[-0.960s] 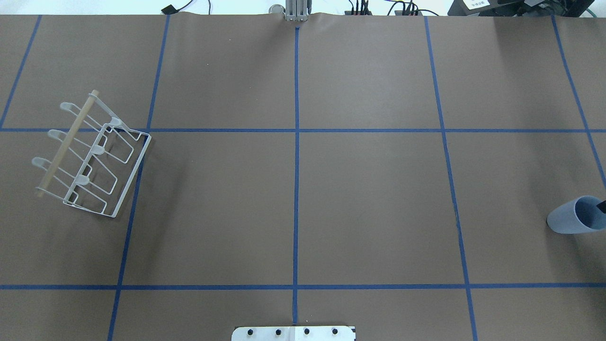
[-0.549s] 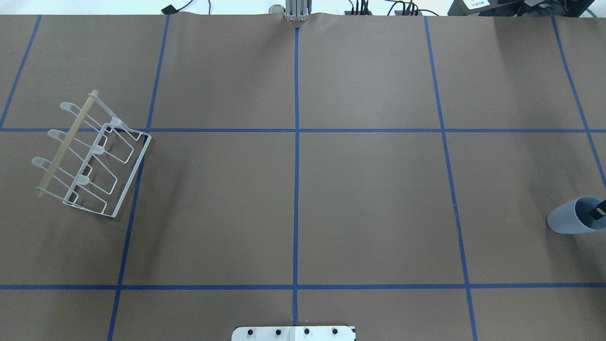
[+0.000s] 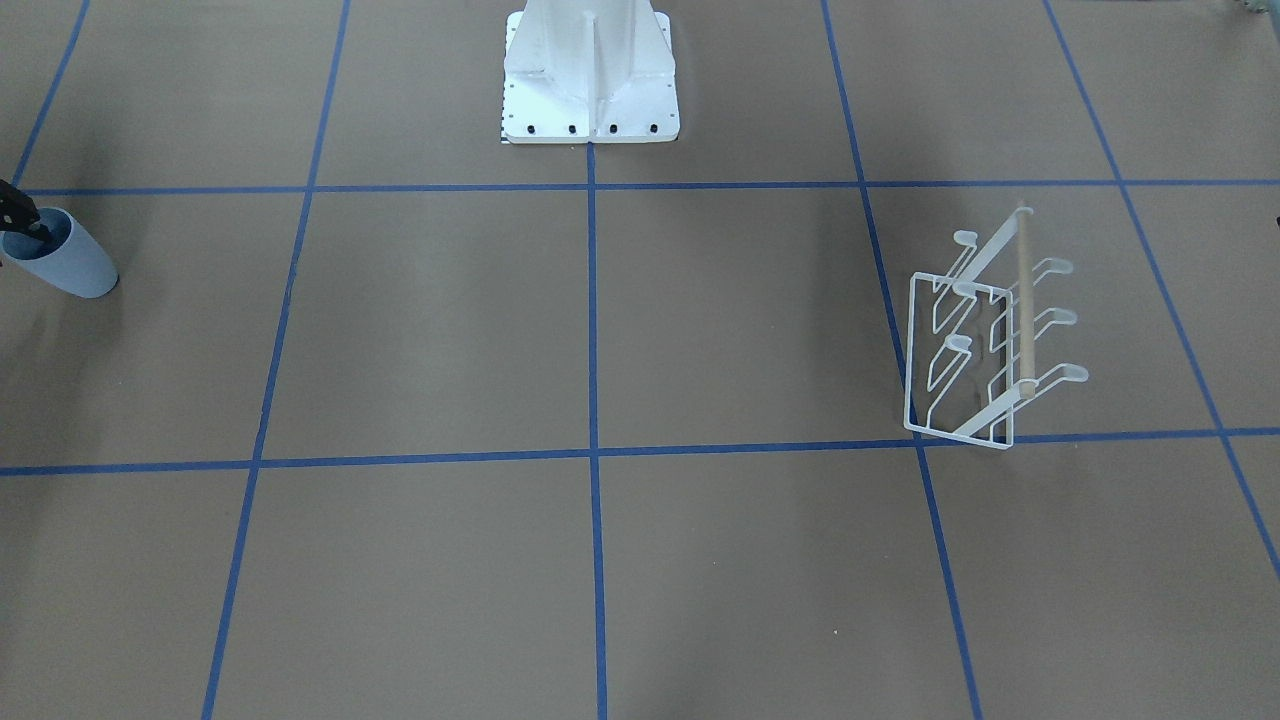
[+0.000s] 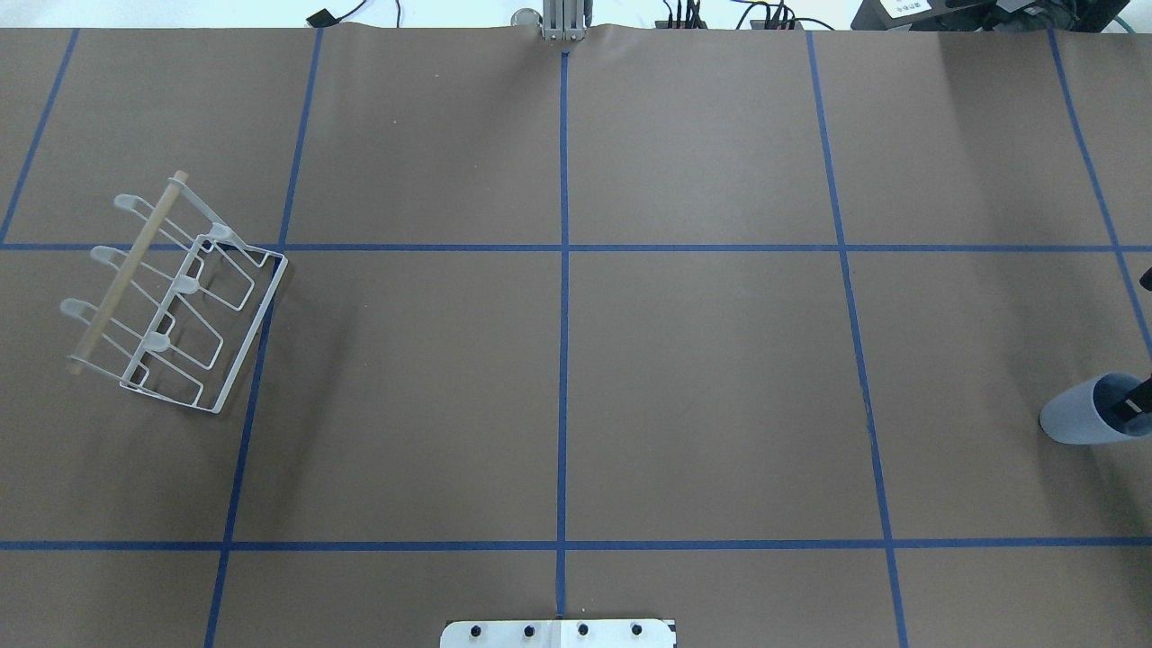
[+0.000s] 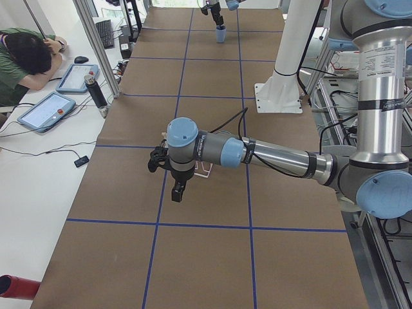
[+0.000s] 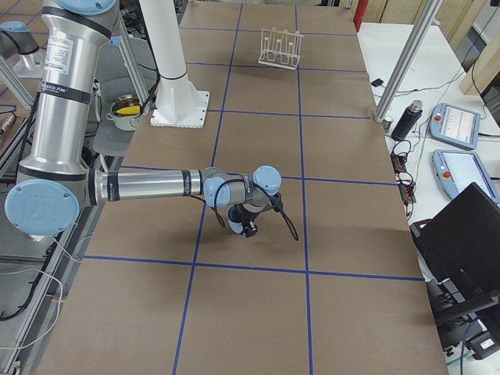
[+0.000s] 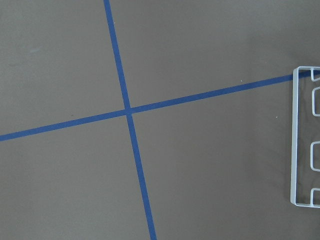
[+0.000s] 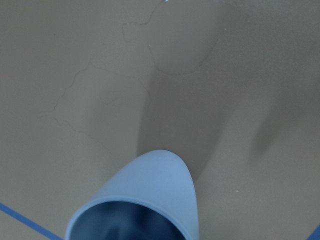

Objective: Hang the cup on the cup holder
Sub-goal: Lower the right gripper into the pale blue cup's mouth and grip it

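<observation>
The light-blue cup (image 4: 1075, 416) stands upright at the table's far right edge; it also shows in the front view (image 3: 70, 265), in the left view (image 5: 221, 33) and from close above in the right wrist view (image 8: 145, 195). My right gripper (image 4: 1136, 396) hangs over it with one black finger inside the cup's mouth; its other finger is cut off by the frame edge. The white wire cup holder (image 4: 171, 297) stands at the far left, its wooden dowel on top (image 3: 1022, 310). My left gripper (image 5: 177, 194) hovers beside the holder (image 7: 302, 140); it is open.
The robot's white base plate (image 4: 558, 633) sits at the near middle edge. Blue tape lines grid the brown table. Tablets, a black cylinder (image 5: 96, 90) and a seated person (image 5: 26, 58) are at the operators' bench beyond the far edge.
The right gripper's finger has sunk a little deeper into the cup's mouth, and a dark part of it now shows at the frame's right edge. Cup and holder have not moved.
</observation>
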### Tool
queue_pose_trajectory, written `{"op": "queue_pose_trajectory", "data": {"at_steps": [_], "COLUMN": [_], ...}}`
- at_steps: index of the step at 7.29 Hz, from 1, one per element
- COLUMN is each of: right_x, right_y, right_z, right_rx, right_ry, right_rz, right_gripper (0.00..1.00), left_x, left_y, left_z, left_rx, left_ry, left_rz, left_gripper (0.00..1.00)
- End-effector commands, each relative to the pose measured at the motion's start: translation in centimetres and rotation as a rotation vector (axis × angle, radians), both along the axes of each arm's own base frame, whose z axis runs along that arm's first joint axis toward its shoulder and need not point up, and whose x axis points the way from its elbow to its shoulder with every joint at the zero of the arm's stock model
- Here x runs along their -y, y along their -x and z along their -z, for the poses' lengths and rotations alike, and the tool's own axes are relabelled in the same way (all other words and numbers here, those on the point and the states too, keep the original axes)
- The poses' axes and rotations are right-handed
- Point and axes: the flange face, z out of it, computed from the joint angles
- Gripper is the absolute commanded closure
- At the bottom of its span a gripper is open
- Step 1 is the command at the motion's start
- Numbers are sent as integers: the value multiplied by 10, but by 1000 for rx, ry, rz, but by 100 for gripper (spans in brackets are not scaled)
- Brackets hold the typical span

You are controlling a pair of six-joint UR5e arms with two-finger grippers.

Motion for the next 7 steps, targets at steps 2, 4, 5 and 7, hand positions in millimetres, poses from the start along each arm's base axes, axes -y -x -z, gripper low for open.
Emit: {"op": "queue_pose_trajectory", "data": {"at_steps": [2, 4, 5, 7], "right_x": [2, -3, 2, 42], "right_y": [2, 2, -7, 1], "right_z": [4, 21, 37, 114], "right_rx": [26, 184, 280, 401], "right_ry": [-55, -68, -99, -117], "right_rz": [5, 7, -15, -83], "right_gripper": [100, 100, 100, 100], "left_x": [0, 1, 10, 36], "left_y": [-1, 0, -1, -3], "left_z": [-1, 3, 12, 48], "left_rx": [0, 0, 4, 1], "left_ry": [4, -4, -23, -91], "left_rz": [1, 0, 0, 7], "left_gripper": [2, 2, 2, 2]}}
